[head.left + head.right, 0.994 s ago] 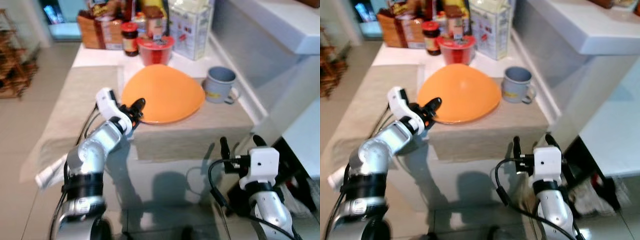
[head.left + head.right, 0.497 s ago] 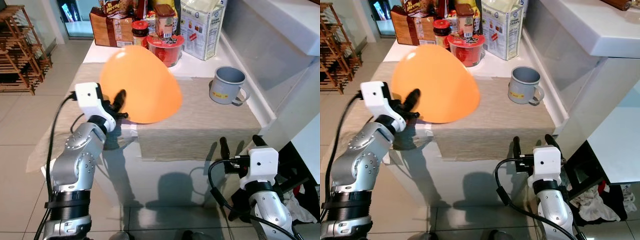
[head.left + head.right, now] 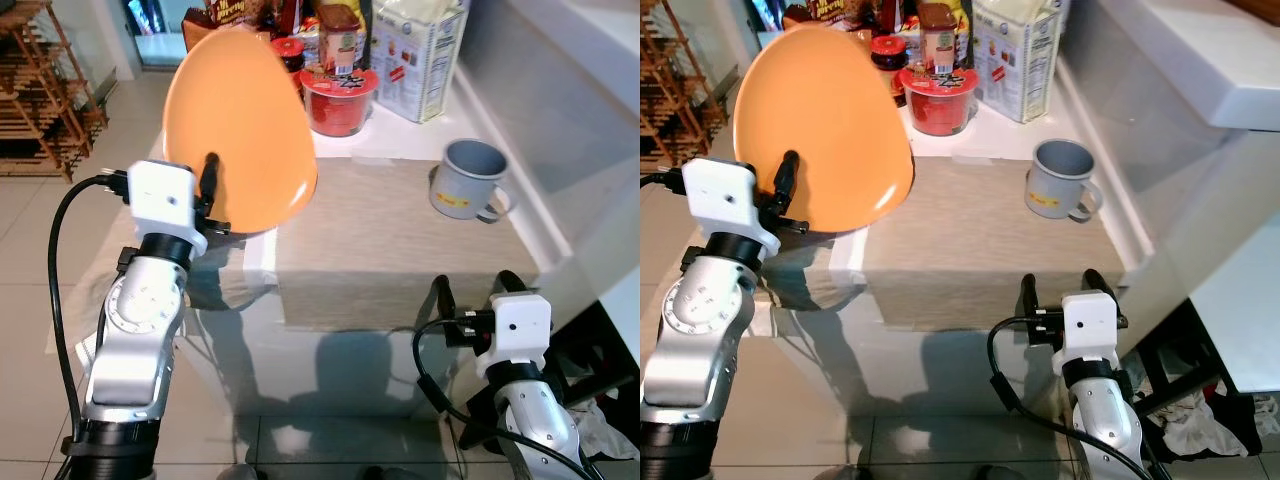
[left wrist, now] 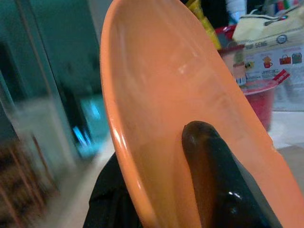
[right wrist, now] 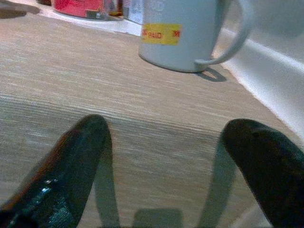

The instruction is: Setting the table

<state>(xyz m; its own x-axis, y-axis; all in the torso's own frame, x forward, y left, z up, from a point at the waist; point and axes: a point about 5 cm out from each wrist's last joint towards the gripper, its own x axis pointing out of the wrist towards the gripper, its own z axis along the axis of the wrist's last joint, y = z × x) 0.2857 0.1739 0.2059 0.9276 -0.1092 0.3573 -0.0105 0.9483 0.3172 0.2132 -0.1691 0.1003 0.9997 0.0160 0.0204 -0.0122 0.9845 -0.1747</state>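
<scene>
Round orange plastic plate (image 3: pixel 238 135): raised clear of the surface (image 3: pixel 330 142), tilted steeply on edge, lower rim clamped in the left pincer (image 3: pixel 207 190). One black finger (image 4: pixel 213 175) pressed flat against the plate's inner face. Grey enamel mug (image 3: pixel 471 180) upright on the beige woven runner (image 3: pixel 380 250), red lidded tub (image 3: pixel 339 97) behind. Right pincer (image 3: pixel 472 292) spread wide, empty, low at the runner's near edge.

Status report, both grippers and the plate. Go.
Left gripper shut on orange plate, tilted up above table edge. Right gripper open, low before placemat. Mug at placemat's far right.
</scene>
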